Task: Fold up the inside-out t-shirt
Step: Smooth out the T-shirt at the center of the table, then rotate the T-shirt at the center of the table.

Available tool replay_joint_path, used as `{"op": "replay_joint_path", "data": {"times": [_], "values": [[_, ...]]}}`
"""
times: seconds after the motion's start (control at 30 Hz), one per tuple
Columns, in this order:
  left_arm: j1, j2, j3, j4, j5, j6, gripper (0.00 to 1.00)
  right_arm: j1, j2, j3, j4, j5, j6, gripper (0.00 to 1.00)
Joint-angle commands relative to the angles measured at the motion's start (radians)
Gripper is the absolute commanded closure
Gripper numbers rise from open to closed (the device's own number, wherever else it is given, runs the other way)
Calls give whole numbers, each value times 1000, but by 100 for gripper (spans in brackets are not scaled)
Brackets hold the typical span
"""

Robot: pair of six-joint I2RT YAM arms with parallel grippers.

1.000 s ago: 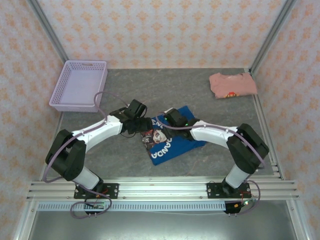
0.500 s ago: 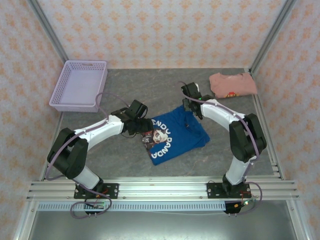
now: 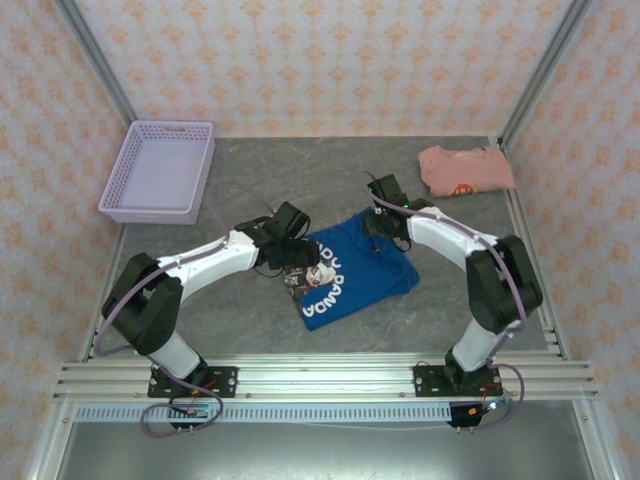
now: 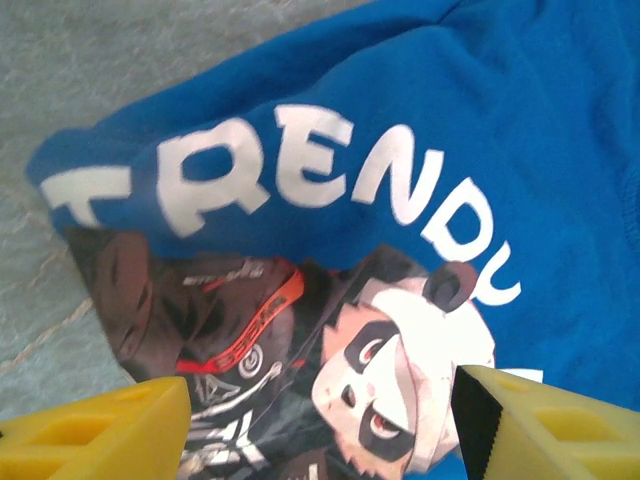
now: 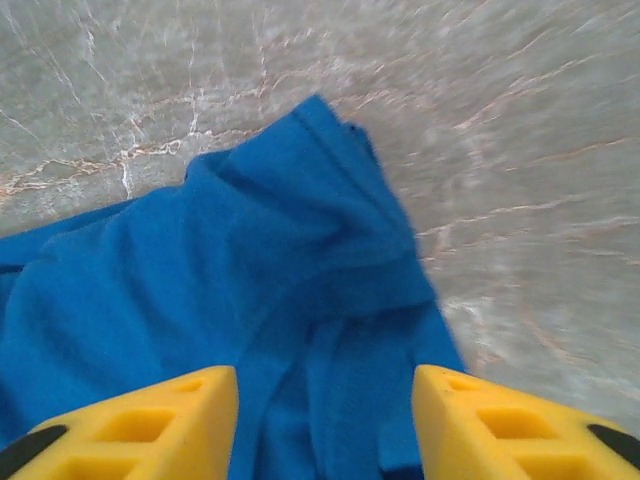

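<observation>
Top external: the t-shirt [image 3: 360, 272] is lying spread in the middle of the bench [image 3: 230, 320], between the two arms, with its print facing up.
Print: in the left wrist view, white letters reading "TRENDY" are arching over a panda face on the blue cloth.
Left tool [image 3: 300, 258]: it is hanging over the t-shirt's left edge, above the print. Its yellow fingers [image 4: 100, 430] are standing wide apart and gripping nothing.
Right tool [image 3: 377, 222]: it is pointing down at the t-shirt's far corner. In the right wrist view its fingers [image 5: 140, 420] are standing apart on either side of a rumpled blue fold, with nothing clamped. Whether they are touching the cloth cannot be told.
Far corner: the cloth is bunching into soft creases against the grey bench.
Pink shirt [image 3: 465, 168]: it is lying folded at the far right, well apart from the t-shirt.
Basket [image 3: 160, 128]: it is sitting at the far left.
</observation>
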Motion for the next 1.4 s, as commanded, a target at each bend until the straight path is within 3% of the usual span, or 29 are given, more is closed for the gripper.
{"op": "replay_joint_path", "data": {"times": [0.0,0.13,0.27,0.53,0.7,0.83,0.97,1.2,1.37], "values": [[11,38,55,0,-37,65,29,-27,113,72,-1,-53,17,55],[38,108,125,6,-6,117,29,-91,228,166,-45,-49,22,63],[76,189,186,-16,-7,159,29,-113,204,174,-72,-45,13,63],[125,274,196,-46,15,195,29,-104,-118,-39,-125,-140,59,44],[124,167,170,-92,-35,202,29,-65,-349,-219,-181,-216,171,43],[112,45,110,-20,9,193,28,-61,-452,-314,-145,-224,251,43],[79,110,169,17,117,203,28,-66,-399,-332,-103,-206,277,47],[54,357,343,-92,111,251,29,-114,-257,-339,-53,-163,282,53],[56,361,292,-107,129,250,30,-117,-123,-258,-19,-177,216,53]]}}
